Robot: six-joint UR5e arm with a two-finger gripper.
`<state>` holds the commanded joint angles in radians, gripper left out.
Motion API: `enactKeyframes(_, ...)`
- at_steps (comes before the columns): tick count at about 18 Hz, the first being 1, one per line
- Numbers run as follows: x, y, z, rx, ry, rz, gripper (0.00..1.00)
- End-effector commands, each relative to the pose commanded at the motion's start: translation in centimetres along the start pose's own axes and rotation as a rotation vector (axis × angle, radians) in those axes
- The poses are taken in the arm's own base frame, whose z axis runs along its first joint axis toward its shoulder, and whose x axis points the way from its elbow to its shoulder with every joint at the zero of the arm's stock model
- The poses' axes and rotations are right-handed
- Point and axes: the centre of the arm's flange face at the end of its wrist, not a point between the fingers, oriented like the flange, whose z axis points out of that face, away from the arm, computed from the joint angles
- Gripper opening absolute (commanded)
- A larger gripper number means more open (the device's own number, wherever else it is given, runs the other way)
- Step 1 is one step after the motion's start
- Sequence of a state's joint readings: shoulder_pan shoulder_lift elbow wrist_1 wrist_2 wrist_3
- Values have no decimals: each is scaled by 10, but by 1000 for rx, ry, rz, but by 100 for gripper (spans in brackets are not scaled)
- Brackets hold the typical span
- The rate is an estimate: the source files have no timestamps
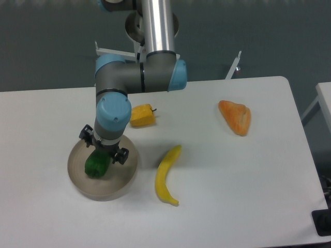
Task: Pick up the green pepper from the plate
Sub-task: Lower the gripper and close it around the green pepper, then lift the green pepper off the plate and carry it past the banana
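Directly beneath the end effector (104,151), jaws spread open: green pepper (96,164), long axis near-upright in view, on plate (106,190).

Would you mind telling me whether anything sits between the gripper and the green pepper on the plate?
Nothing visible does. The gripper hangs directly over the green pepper on the plate; the yellow pepper and banana lie off to the side.

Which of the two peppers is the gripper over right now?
The green pepper, the one on the plate. The gripper hangs right above it; the yellow pepper lies on the bare table behind the plate.
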<state>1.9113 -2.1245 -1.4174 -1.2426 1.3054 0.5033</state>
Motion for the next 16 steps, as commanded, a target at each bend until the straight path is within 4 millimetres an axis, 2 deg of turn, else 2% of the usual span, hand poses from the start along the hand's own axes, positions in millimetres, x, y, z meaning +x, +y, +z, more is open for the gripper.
enactKeyframes(4, 1, -9, 11, 40, -29, -10, 100)
enactKeyframes(5, 1, -10, 13, 38, -29, -7, 96)
enactKeyframes(6, 0, -10, 14, 37, -31, -7, 82)
enactKeyframes(7, 0, -10, 15, 36, -30, -8, 63)
enactKeyframes(9, 1, -10, 13, 35, -33, -3, 19)
enactKeyframes(10, -1, -8, 10, 23, -56, 0, 9)
enactKeyframes(11, -4, -5, 4, -4, -125, 1, 3)
enactKeyframes(13, -3, 0, -7, -32, -204, 9, 2)
enactKeyframes(16, 3, 3, -32, -7, -235, 16, 2)
